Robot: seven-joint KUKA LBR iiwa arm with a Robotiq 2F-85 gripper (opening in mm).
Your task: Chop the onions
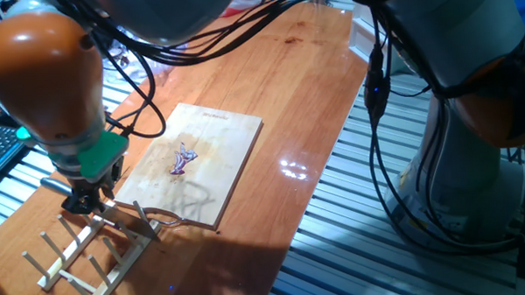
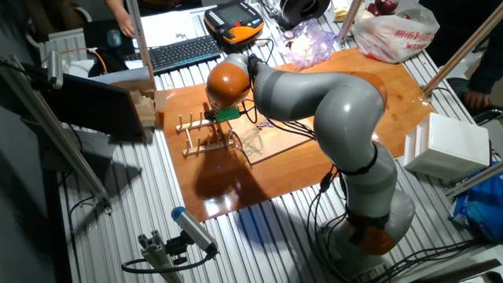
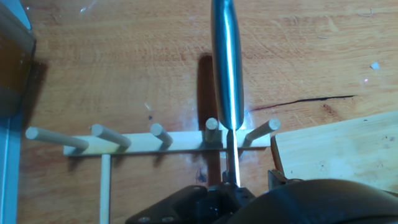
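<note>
Nearby, onions (image 1: 182, 158) rest on board (image 1: 193, 163) (wooden) — rack (image 1: 91, 250) alongside.

A glossy wooden counter (image 2: 369, 86) sits on ribbed aluminium framing (image 2: 259, 244), overhead light glinting off it. Behind: a black keyboard (image 2: 182, 52), a white plastic bag (image 2: 397, 35), bystanders at the edges.

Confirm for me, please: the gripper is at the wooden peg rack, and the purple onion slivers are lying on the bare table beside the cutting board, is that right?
Not quite. The gripper is at the wooden peg rack, but the purple onion slivers lie on the cutting board itself, near its middle, as one fixed view shows.
</note>
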